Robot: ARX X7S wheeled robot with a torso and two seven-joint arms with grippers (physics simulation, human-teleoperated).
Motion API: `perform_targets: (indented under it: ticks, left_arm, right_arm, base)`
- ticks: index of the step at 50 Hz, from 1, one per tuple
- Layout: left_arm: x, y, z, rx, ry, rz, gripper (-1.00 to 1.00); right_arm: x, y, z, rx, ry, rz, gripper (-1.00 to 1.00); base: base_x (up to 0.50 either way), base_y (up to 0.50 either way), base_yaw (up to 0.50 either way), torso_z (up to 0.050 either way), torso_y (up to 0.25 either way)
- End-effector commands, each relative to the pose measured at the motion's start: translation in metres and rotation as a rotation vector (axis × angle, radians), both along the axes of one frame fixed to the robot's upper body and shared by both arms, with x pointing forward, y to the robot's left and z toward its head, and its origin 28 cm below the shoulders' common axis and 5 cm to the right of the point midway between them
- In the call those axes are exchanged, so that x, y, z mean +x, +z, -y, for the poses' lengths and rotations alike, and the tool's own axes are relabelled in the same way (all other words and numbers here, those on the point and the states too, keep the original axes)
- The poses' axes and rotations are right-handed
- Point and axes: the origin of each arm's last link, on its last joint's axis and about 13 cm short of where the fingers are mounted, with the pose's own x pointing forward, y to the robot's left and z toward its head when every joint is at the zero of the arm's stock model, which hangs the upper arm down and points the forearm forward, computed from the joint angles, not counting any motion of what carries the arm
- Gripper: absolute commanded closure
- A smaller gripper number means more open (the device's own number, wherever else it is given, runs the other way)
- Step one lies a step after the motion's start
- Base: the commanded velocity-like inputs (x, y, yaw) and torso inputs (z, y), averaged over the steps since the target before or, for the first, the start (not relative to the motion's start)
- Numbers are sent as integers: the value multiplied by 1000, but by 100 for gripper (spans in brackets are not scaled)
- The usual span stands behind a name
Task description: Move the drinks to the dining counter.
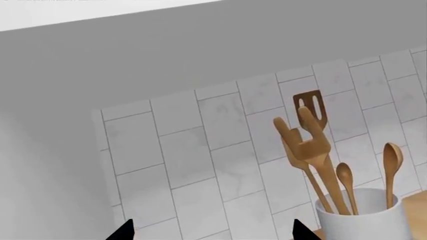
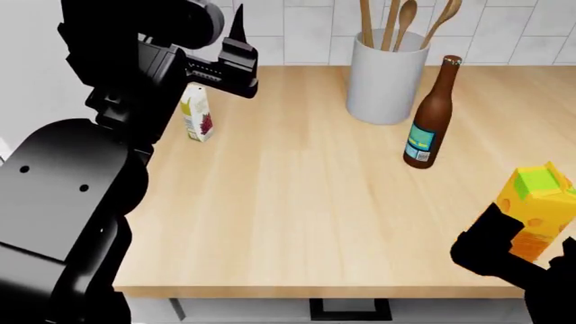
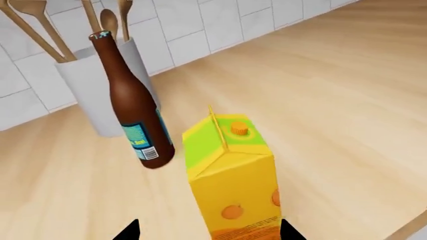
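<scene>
Drinks: small carton (image 2: 196, 116), bottle (image 2: 428, 113), juice carton (image 2: 537, 209) all on wood countertop (image 2: 297, 196); none moved. Right gripper (image 3: 208, 231) open just short of juice carton; left gripper (image 1: 212, 231) open, empty.

countertop (image 2: 297, 202): pale butcher-block wood, smooth, matt
backsplash (image 1: 220, 150): white tile, faint marbling, slight sheen
crock (image 2: 387, 81): plain white, smooth, matt
spoons (image 1: 313, 145): bare wood
bottle (image 2: 429, 115): brown glass, glossy, blue paper label
juice carton (image 3: 233, 175): yellow-orange printed card
small carton (image 2: 196, 113): white printed card
arms (image 2: 72, 189): black, semi-gloss
</scene>
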Motion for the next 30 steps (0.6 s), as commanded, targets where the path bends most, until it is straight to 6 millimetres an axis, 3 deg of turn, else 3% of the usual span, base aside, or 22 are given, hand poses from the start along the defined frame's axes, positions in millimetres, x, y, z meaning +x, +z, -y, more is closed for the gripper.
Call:
perform_targets:
  ticks: [1, 10, 17, 30]
  left_arm:
    - [-1, -1, 1, 4, -1, 6, -100]
    - [-1, -2, 1, 8, 3, 3, -100]
    - [-1, -2, 1, 10, 5, 2, -100]
    - [2, -4, 3, 15, 1, -3, -100]
  right_arm:
    - [10, -8, -4, 18, -18, -52, -100]
    - [7, -10, 10, -5, -123, -52, -100]
    - [3, -15, 10, -3, -142, -54, -100]
    - [34, -9, 8, -25, -110, -72, -100]
  base:
    - [0, 0, 0, 0, 0]
    - [0, 0, 0, 0, 0]
    - [0, 0, 0, 0, 0]
    - [0, 0, 0, 0, 0]
